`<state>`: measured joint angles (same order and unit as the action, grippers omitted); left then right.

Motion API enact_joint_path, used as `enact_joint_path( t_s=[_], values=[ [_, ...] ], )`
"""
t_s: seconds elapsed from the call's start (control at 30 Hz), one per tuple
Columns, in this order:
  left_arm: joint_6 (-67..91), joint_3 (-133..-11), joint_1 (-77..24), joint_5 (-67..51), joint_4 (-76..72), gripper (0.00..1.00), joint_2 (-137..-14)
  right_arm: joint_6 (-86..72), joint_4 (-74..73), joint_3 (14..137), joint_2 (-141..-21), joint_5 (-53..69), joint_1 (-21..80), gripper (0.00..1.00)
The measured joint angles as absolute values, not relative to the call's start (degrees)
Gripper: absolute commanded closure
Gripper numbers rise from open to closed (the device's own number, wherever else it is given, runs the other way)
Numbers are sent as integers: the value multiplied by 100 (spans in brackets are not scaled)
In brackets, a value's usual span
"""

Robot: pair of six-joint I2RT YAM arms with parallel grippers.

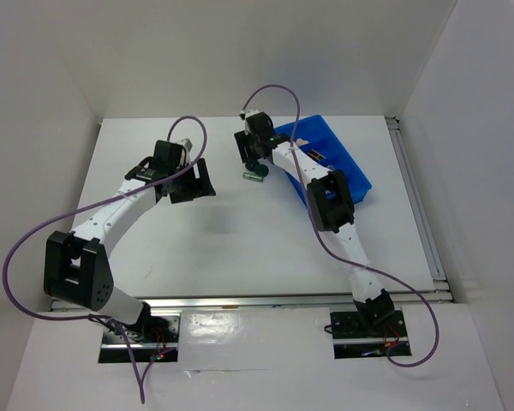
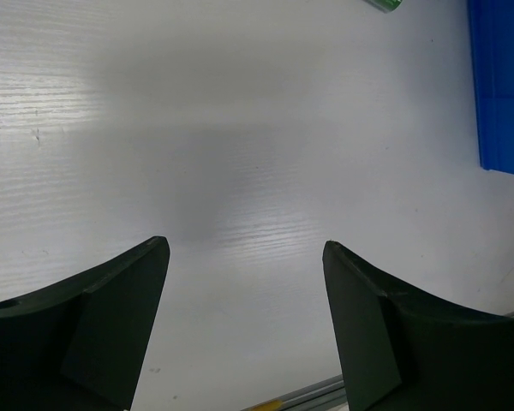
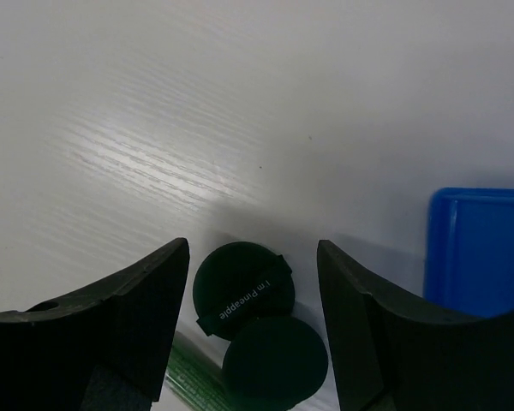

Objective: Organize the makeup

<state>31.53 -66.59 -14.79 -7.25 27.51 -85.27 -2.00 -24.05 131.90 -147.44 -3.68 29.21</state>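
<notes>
My right gripper (image 3: pixel 253 244) is open and hangs low over the table. Two dark round makeup pieces lie between its fingers. The farther round piece (image 3: pixel 244 287) has a strap with white lettering, and the nearer round piece (image 3: pixel 274 360) overlaps it. Neither finger touches them. A green tube (image 3: pixel 191 378) lies by the left finger, and it also shows in the top view, where the green tube (image 1: pixel 255 177) sits just below the right gripper (image 1: pixel 251 163). My left gripper (image 2: pixel 245 243) is open over bare table with nothing between its fingers. From above, the left gripper (image 1: pixel 197 181) is left of the tube.
A blue bin (image 1: pixel 343 163) stands at the back right with a small dark item (image 1: pixel 313 154) inside it; its corner (image 3: pixel 480 248) lies just right of my right fingers. White walls enclose the table. A metal rail (image 1: pixel 240 300) runs along the near edge.
</notes>
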Motion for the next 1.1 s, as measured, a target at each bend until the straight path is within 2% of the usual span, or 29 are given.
enact_joint_path(
  t_s=[0.23, 0.3, 0.33, 0.37, 0.5, 0.63, 1.1],
  values=[
    [3153, -6657, -1479, -711, 2753, 14, -8527, -202, -2408, 13034, -14890, -364, 2947, 35],
    [3153, -6641, -1479, -709, 2753, 14, -8527, -231, -2386, 13013, -14890, -351, 2947, 40],
    [3153, -6632, -1479, -709, 2753, 14, -8527, -231, -2368, 13010, -14890, -353, 2947, 44],
    [3153, -6630, -1479, -709, 2759, 14, -8527, -239, -2364, 13008, -14890, -344, 2947, 56],
    [3153, -6630, -1479, -707, 2759, 14, -8525, -248, -2351, 13006, -14890, -349, 2945, 84],
    [3153, -6630, -1479, -707, 2762, 14, -8525, -255, -2311, 13006, -14888, -248, 2910, 97],
    [3153, -6630, -1479, -650, 2808, 14, -8399, -786, -1168, 12263, -14221, 696, 2947, 98]
  ],
)
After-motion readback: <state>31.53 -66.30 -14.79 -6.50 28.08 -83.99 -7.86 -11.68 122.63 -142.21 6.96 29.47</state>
